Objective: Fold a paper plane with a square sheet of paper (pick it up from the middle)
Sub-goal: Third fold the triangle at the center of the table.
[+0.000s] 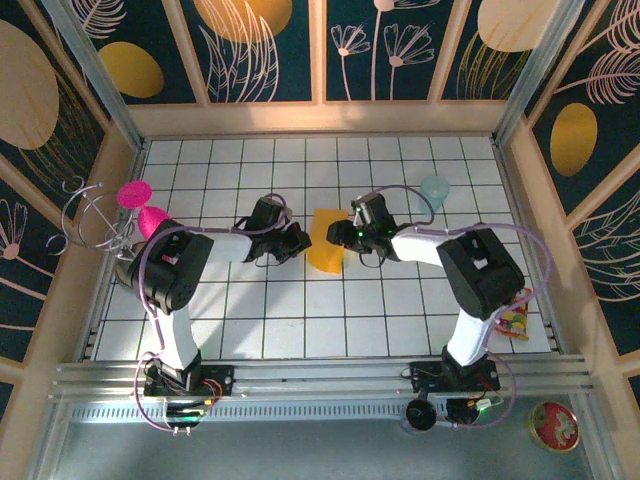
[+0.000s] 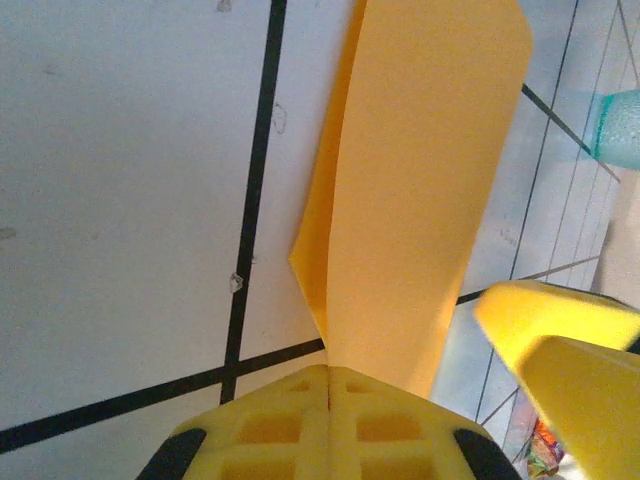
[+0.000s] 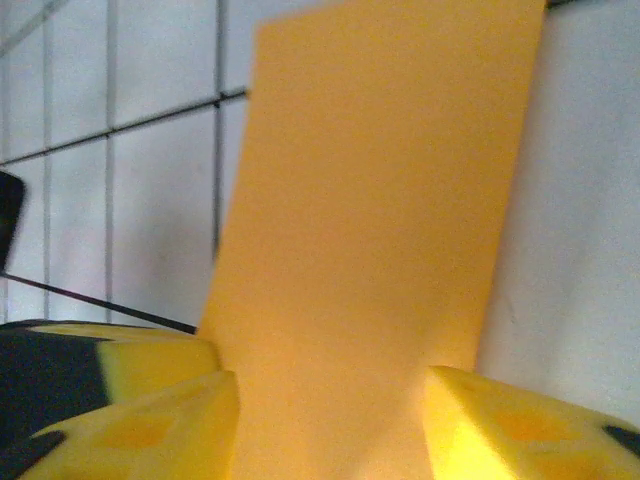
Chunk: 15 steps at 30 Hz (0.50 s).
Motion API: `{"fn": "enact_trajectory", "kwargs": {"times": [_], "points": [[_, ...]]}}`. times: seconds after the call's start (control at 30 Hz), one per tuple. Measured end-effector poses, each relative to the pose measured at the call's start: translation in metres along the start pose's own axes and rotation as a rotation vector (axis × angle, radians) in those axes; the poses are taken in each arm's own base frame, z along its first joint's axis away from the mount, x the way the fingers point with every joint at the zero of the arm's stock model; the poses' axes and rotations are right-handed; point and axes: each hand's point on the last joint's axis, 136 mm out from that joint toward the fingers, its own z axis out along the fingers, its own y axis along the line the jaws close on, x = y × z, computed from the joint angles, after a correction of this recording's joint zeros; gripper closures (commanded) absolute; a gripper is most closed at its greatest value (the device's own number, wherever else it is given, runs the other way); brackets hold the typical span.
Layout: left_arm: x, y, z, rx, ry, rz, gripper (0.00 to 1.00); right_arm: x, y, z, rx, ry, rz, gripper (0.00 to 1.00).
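The orange-yellow square sheet of paper (image 1: 325,242) is folded double into a long strip and held up off the white grid table, between the two grippers. In the left wrist view the sheet of paper (image 2: 420,170) rises from the closed seam of my left gripper (image 2: 329,385), which is shut on its lower edge, and the fold runs along the left side. My left gripper (image 1: 300,240) is at the sheet's left. My right gripper (image 1: 346,236) is at its right. In the right wrist view, the right gripper (image 3: 330,410) stands open, its yellow fingers (image 3: 170,410) either side of the paper (image 3: 380,220).
A pale teal cup (image 1: 435,187) stands at the back right, also seen as the cup (image 2: 620,125) in the left wrist view. Pink cups (image 1: 140,205) and a wire rack (image 1: 90,215) are at the left wall. A snack packet (image 1: 515,320) lies by the right arm.
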Motion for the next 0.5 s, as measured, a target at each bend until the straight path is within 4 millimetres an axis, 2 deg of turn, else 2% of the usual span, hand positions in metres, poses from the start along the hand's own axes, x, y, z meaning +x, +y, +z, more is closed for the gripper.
{"fn": "enact_trajectory", "kwargs": {"times": [0.13,0.2,0.33,0.5], "points": [[-0.001,-0.010,-0.011,0.026,-0.021,-0.013,1.00,-0.024,0.028,-0.024,-0.061,-0.128,-0.161,0.33],[-0.001,-0.015,-0.015,0.041,-0.031,-0.019,1.00,-0.026,0.043,-0.031,-0.082,-0.175,-0.252,0.32],[-0.005,-0.020,-0.020,0.056,-0.046,-0.029,1.00,-0.007,0.063,-0.029,-0.107,-0.188,-0.422,0.34],[-0.006,-0.019,-0.020,0.055,-0.047,-0.035,1.00,0.032,0.069,-0.021,-0.091,-0.151,-0.595,0.36]]}}
